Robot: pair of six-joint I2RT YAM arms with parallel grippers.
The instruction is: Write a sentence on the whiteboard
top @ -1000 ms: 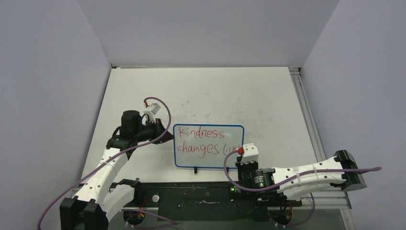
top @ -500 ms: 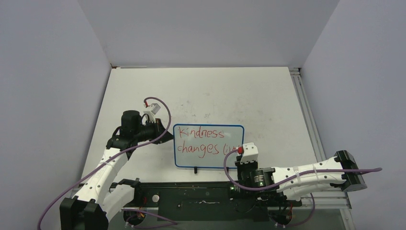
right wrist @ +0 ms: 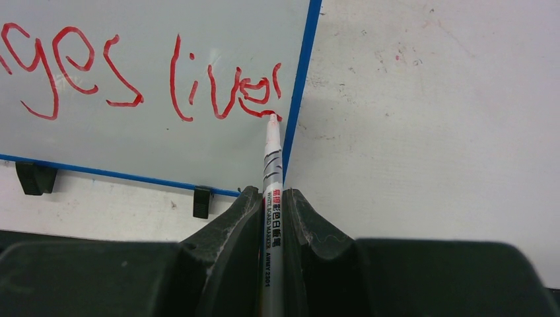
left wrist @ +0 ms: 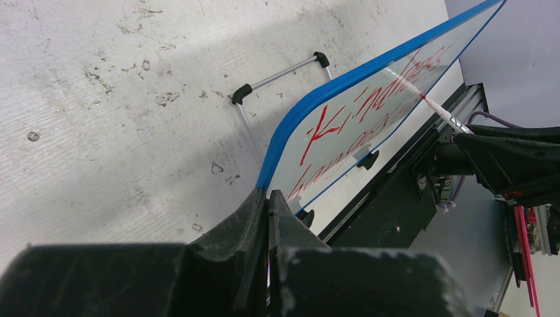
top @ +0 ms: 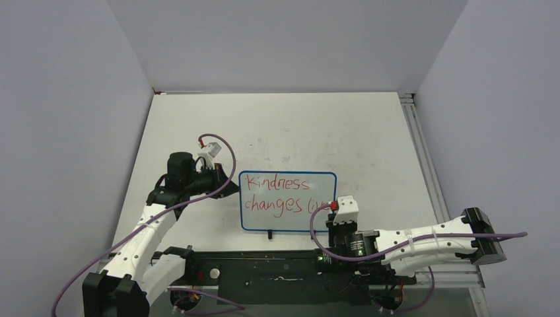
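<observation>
**Left arm** [top: 142, 234]: white, rising from the near left corner and bent inward toward the middle of the table [top: 330, 132].

**Left gripper** [left wrist: 268, 196]: black fingers pressed together on the left end of the whiteboard. The blue frame runs straight down into the fingertips.

**Wire stand** [left wrist: 280, 71]: thin metal with black end caps, on the scuffed tabletop just behind the board's far edge.

**Whiteboard** [top: 277, 221]: small, white, with a blue frame and rounded corners. It sits at the near middle of the table, between the two grippers and just beyond the black base plate [top: 277, 274]. Its face is angled up off the tabletop in the left wrist view.

**Red writing** [top: 274, 205]: two lines, "Kindness" above "changes lives", with the last word reaching almost to the right frame.

**Black clips** [right wrist: 201, 201]: two, on the board's near long edge.

**Marker** [right wrist: 273, 152]: white barrel with printed lettering. Its red tip touches the board at the end of "lives", just inside the right frame.

**Right gripper** [right wrist: 272, 193]: jaws clamped on the marker's barrel, one finger on each side, at the board's near right corner.

**Right arm** [top: 422, 243]: white, lying low along the near edge and reaching in from the right.

**Metal rail** [top: 422, 165]: runs along the table's right edge.
</observation>
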